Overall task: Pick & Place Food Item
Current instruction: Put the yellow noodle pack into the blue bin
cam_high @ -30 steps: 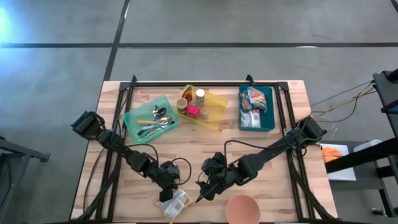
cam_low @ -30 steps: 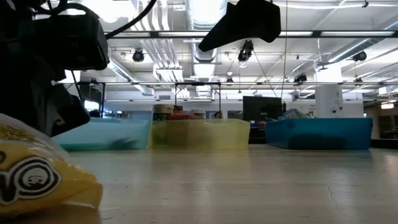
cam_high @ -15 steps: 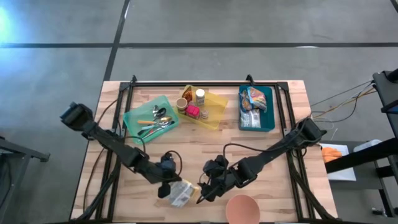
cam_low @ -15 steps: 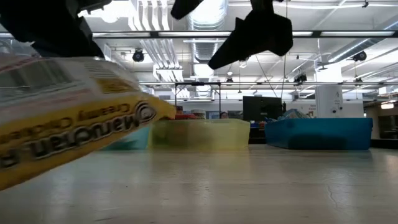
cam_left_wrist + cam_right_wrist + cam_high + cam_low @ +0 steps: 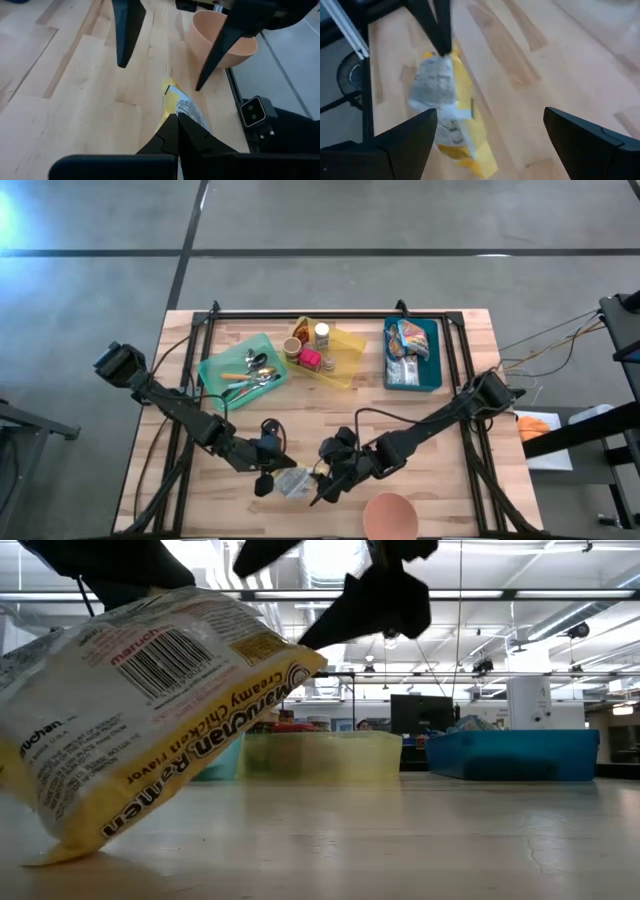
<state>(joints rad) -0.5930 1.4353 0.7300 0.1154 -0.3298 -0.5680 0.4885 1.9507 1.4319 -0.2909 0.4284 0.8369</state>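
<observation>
I see bare worktop (image 5: 330, 405) across the middle, between the three bins at the back and my two hands near the front edge. The teal cutlery bin (image 5: 243, 371), yellow bin (image 5: 345, 352) and blue bin (image 5: 430, 360) block the back. At the front, the left hand (image 5: 283, 479) grips the ramen packet (image 5: 294, 483), the spread right hand (image 5: 318, 493) just beside it. The pink bowl (image 5: 389, 516) closes the front right.

The left pincer (image 5: 272, 477) has lifted the ramen packet (image 5: 292, 482) rightward.
</observation>
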